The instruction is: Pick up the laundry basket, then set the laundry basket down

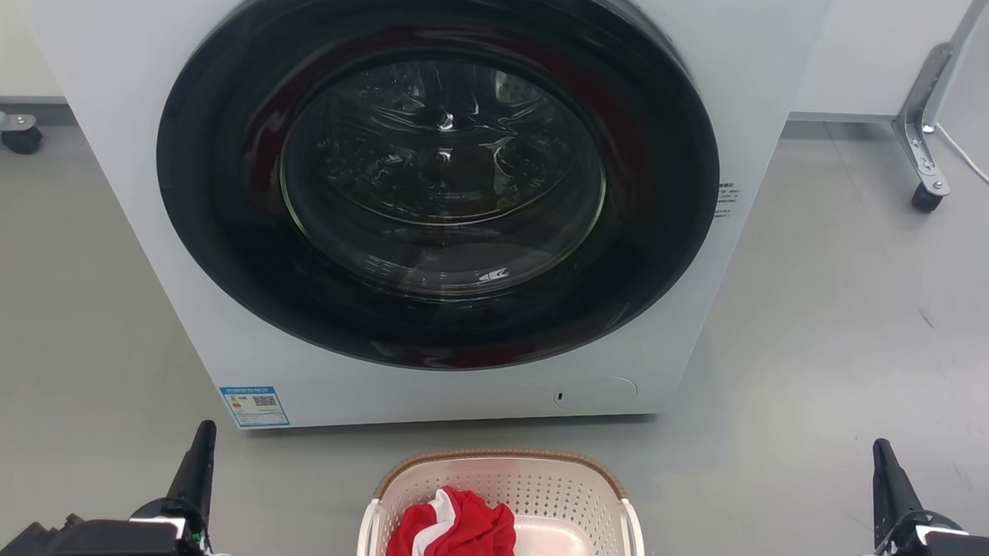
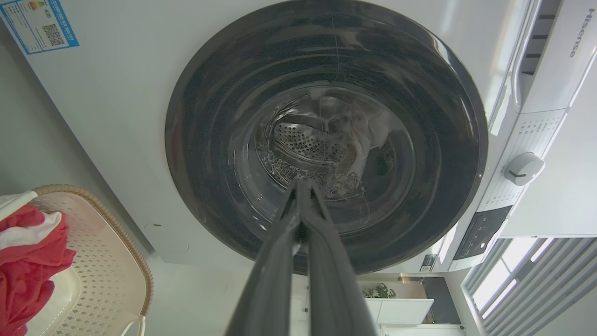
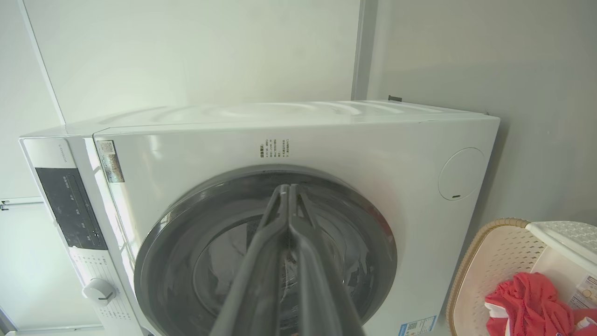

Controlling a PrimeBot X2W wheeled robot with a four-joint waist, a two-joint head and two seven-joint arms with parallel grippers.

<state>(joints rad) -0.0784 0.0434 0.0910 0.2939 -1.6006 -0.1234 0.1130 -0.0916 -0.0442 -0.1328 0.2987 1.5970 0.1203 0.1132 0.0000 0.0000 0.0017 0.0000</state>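
Observation:
The laundry basket (image 1: pixel 537 485) is cream-white with perforated walls and a brown woven-look rim. It sits on the floor at the bottom centre of the head view, holding a red and white cloth (image 1: pixel 453 532). The basket also shows at the left edge of the left wrist view (image 2: pixel 102 261) and at the lower right of the right wrist view (image 3: pixel 494 261). My left gripper (image 1: pixel 203 432) stands to the basket's left, fingers shut together (image 2: pixel 301 184) and holding nothing. My right gripper (image 1: pixel 885 452) stands well to the basket's right, shut (image 3: pixel 285 189) and empty. Both are apart from the basket.
A big white washing machine (image 1: pixel 175 242) with a round dark glass door (image 1: pixel 441 169) stands close behind the basket. Grey floor lies to either side. A castor leg (image 1: pixel 925 194) stands at the right back and a castor (image 1: pixel 21 138) at the left back.

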